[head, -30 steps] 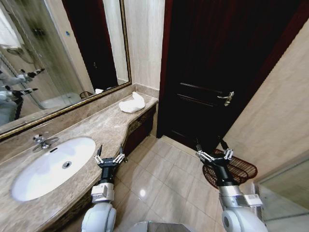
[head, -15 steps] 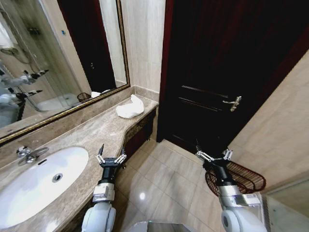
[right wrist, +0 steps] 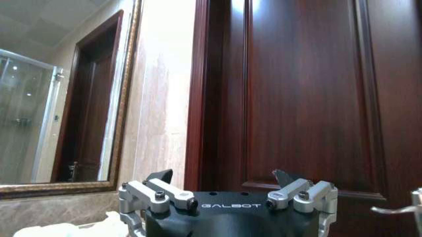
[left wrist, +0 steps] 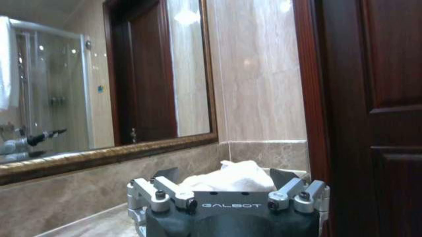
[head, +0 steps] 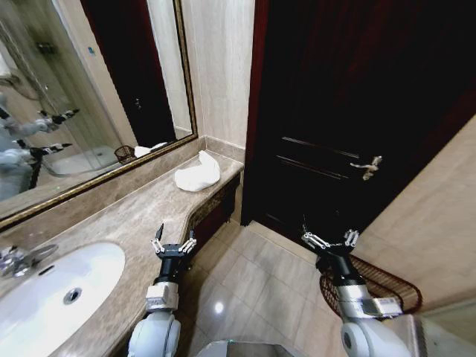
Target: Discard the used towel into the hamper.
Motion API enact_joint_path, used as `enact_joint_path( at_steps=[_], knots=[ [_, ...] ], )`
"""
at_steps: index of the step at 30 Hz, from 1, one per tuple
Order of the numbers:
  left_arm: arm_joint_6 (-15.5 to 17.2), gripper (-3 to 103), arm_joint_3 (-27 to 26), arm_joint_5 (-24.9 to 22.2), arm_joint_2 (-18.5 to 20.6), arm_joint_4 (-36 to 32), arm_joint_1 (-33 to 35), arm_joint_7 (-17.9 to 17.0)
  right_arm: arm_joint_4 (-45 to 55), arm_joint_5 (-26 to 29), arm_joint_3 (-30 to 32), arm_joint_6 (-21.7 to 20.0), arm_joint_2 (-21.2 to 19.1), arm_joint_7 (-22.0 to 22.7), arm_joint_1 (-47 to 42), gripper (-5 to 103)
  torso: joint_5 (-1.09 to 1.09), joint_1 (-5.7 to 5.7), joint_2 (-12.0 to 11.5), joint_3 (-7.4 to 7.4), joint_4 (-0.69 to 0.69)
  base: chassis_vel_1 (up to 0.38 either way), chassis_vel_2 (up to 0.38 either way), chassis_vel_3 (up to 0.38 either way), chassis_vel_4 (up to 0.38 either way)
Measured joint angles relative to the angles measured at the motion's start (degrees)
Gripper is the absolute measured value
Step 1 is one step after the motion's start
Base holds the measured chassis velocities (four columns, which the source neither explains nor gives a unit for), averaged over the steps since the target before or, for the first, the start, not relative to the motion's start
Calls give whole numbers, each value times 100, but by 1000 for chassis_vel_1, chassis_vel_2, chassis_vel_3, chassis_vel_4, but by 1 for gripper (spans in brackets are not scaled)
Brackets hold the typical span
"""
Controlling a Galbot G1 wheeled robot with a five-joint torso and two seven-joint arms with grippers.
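Your towel lies at the table's far corner; hamper on the floor beneath right gripper; both grippers, left gripper included, have fingers released, empty; overreaching risks nudging the towel off.

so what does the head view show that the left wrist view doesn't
Head view alone: the sink, the hamper on the floor by the right gripper, and the door handle.
Left wrist view alone: a close look along the left gripper straight at the towel.
Both: the towel on the counter's far end, the framed mirror, the dark door and the open left gripper.
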Motion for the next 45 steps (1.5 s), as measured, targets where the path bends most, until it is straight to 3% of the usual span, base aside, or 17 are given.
enact_joint_path(
  at_steps=[10,13,15,16,17,23,28,34,45],
  knots=[
    [148,92,38,-158,0,68,-81,-125,-22,2,7,126,-34,40,-1,100,2,0,0,0,0,-205,211,215,-214],
    [274,96,39,-274,0,123,-157,-249,-48,-24,6,186,-25,42,1,100,-4,5,-2,1,0,-156,124,130,-135],
    [589,96,36,-463,-1,221,-415,-434,-96,-60,-3,223,-40,39,-9,100,4,3,-2,0,0,-95,104,55,-19],
    [589,96,36,-463,-1,221,-415,-434,-96,-60,-3,223,-40,39,-9,100,4,3,-2,0,0,-69,104,55,-18],
    [764,96,-1,-559,0,346,-653,-519,-149,-97,-19,251,-52,23,-18,100,-5,2,-2,0,-2,0,0,0,0],
    [1149,96,-178,-939,0,1044,-1675,-648,-367,-199,41,312,-123,5,-81,100,-1,-5,1,-1,-1,28,-8,-18,7],
    [1214,96,-170,-1019,1,1370,-1999,-661,-406,-188,127,297,-199,23,-96,100,-1,-4,1,-1,0,23,-10,-12,11],
    [1311,96,33,-1102,0,2533,-2986,-805,-424,-221,257,295,-224,92,-248,100,-1,0,0,0,-1,0,0,0,0],
    [1402,98,227,-940,9,3662,-4054,-945,-499,-257,346,348,-144,132,-298,100,3,0,0,0,0,0,0,0,0]
  ],
)
